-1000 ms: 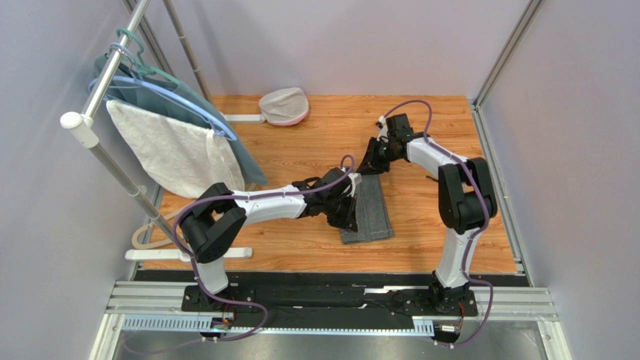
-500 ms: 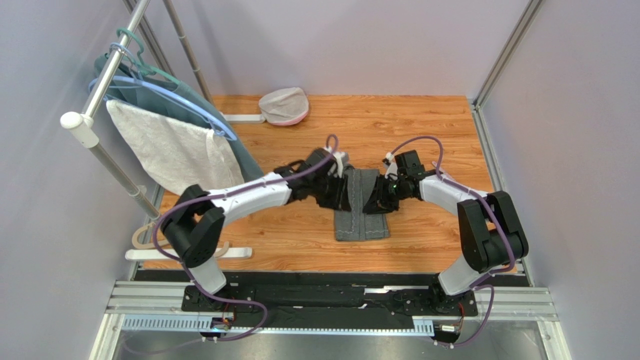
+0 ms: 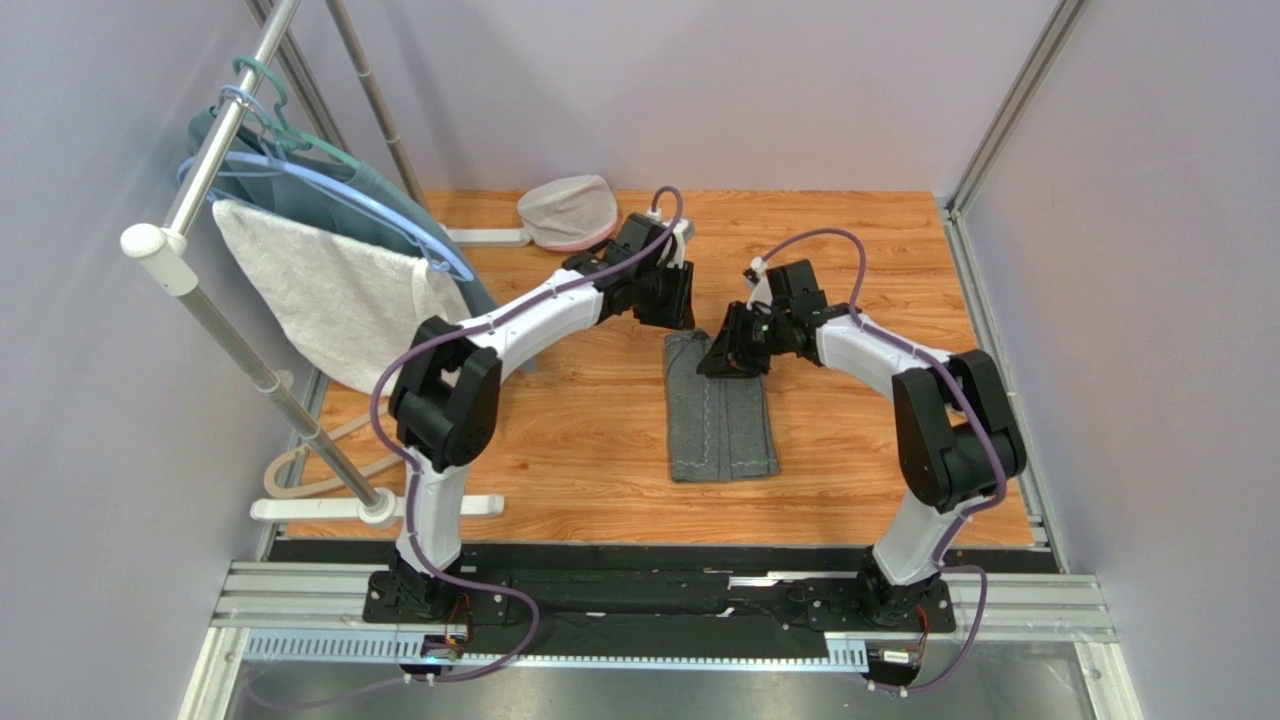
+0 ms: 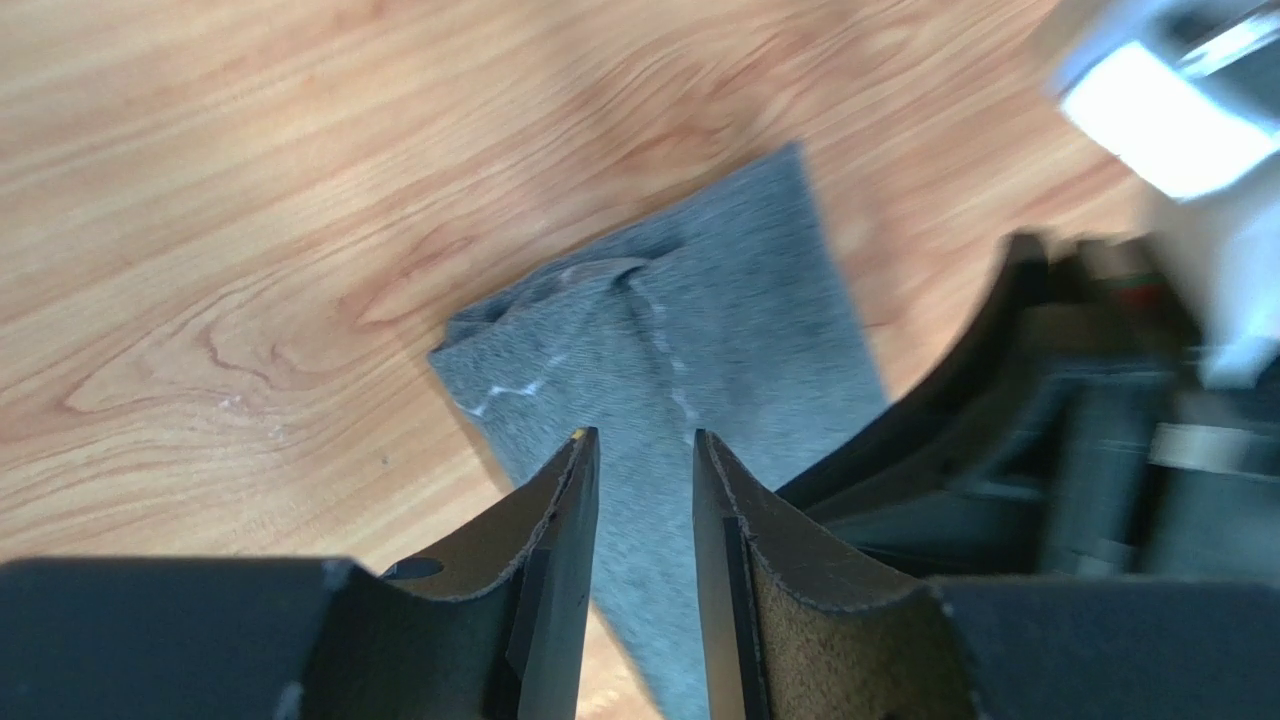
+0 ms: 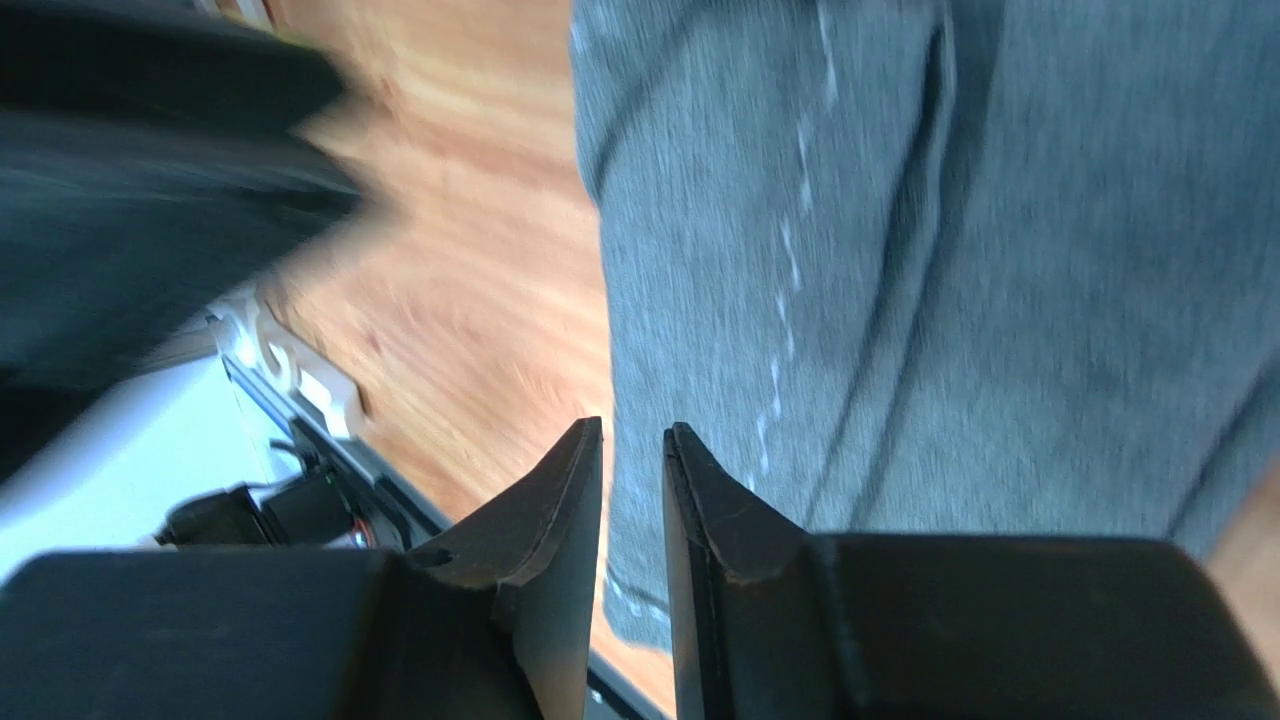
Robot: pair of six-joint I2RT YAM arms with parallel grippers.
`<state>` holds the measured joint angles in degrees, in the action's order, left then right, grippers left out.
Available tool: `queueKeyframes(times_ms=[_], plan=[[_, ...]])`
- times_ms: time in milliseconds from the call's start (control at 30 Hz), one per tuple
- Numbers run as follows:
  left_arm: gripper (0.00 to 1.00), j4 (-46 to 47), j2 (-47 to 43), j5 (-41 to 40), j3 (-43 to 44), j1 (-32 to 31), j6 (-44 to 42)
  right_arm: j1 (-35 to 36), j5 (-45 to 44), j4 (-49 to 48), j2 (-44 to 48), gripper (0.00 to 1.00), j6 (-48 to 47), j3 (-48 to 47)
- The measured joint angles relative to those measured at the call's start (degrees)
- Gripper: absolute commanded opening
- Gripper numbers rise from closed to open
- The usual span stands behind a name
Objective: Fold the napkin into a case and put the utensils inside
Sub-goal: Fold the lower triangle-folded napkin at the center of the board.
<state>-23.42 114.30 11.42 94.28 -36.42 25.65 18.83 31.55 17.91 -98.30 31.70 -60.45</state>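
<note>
The napkin (image 3: 720, 413) lies on the wooden table as a narrow dark grey folded strip, long axis running away from the arms. In the left wrist view its far corner (image 4: 676, 353) is slightly rumpled, with the pale stitched line showing. My left gripper (image 3: 670, 311) hovers just past the strip's far left corner, jaws open with nothing between them (image 4: 643, 438). At the far right corner my right gripper (image 3: 723, 356) is slightly open and empty (image 5: 634, 428), with the napkin (image 5: 962, 255) below it. The utensils are out of view.
A rack at the left carries a white towel (image 3: 338, 300) and a teal garment (image 3: 473, 308) on hangers. A pale cap-like object (image 3: 568, 210) sits at the table's back. The rack's white foot (image 3: 376, 507) lies near the front left.
The left gripper opened and moved from the napkin's middle to beyond its far end. The right gripper widened a little and shifted back to the far right corner. The strip now lies mostly uncovered.
</note>
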Motion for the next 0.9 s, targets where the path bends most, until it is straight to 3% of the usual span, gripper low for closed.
queueKeyframes(times_ms=[167, 367, 900], plan=[[0.38, -4.5, 6.2, -4.0, 4.2, -0.5, -3.5, 0.0, 0.0, -1.4, -4.4, 0.25, 1.6, -3.6], [0.37, -5.5, 7.4, -5.9, 6.0, -0.6, -5.4, -0.2, 0.0, -1.6, -6.7, 0.24, 2.6, -3.8], [0.33, -4.5, 11.4, -3.4, 7.6, -0.6, -5.6, -1.0, 0.0, -2.6, -10.1, 0.21, 3.1, -6.0]])
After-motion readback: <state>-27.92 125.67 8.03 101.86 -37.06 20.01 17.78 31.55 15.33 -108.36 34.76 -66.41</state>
